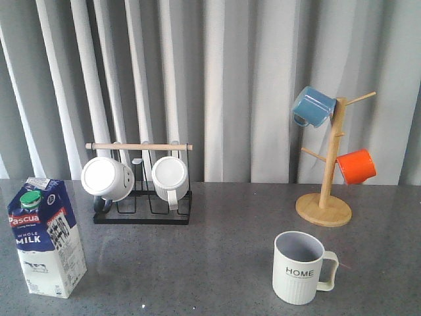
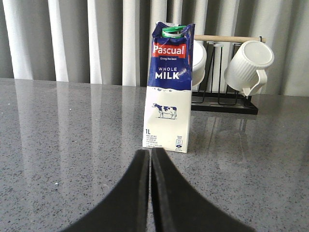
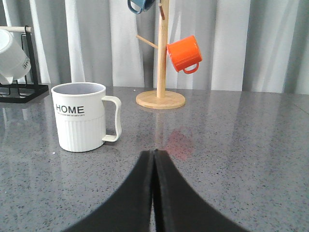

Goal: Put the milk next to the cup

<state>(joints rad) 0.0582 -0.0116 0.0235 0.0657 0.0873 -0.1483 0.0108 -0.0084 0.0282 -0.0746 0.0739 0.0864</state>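
Milk point(image 1: 45, 237) upright far left, well apart from cup point(image 1: 299, 267); both grippers' jaws closed, empty.

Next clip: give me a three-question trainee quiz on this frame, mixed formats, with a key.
1. True or false: the milk stands upright on the table, apart from the cup.
2. Which mug hangs lower on the wooden mug tree? A) blue mug B) orange mug C) a white one
3. Fill in: the fingers of the left gripper and the right gripper are ____ and hold nothing.

Key: 1 true; 2 B; 3 shut. The two white mugs sit on the black rack, not the tree.
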